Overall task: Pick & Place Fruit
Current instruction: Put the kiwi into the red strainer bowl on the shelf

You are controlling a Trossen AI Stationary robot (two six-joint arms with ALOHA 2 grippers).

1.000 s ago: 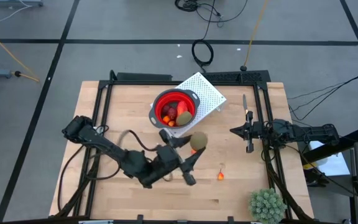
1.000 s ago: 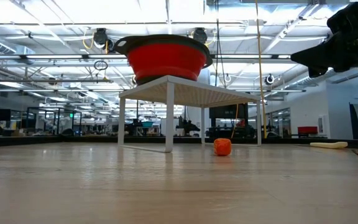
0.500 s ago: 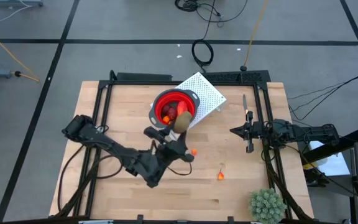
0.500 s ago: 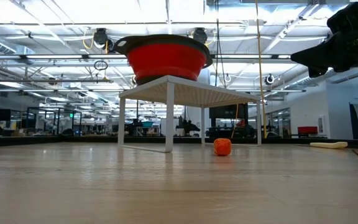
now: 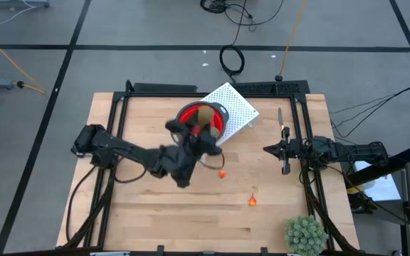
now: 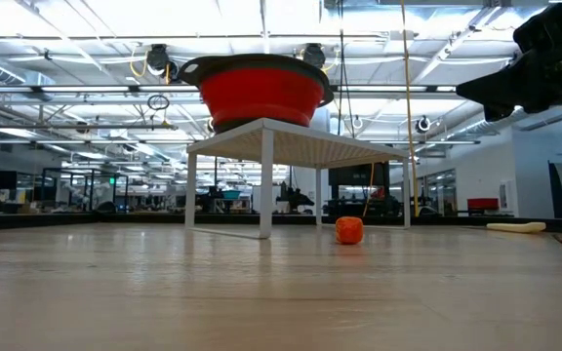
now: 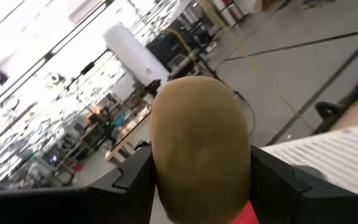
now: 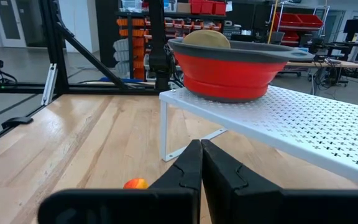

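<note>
— Where do the cameras sit?
— One overhead, looking down at a slant; one at tabletop level; one per wrist.
— Any overlap?
— All show the red bowl, though the left wrist's glimpse is probably just its edge.

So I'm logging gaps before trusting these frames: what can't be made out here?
- Contents of the red bowl: high view, covered by the left gripper and its brown fruit; low view shows only the wall.
- Left arm: high view, motion-blurred.
- Orange bits on the table: too small to identify.
- Right gripper, shut: hides the table just ahead.
</note>
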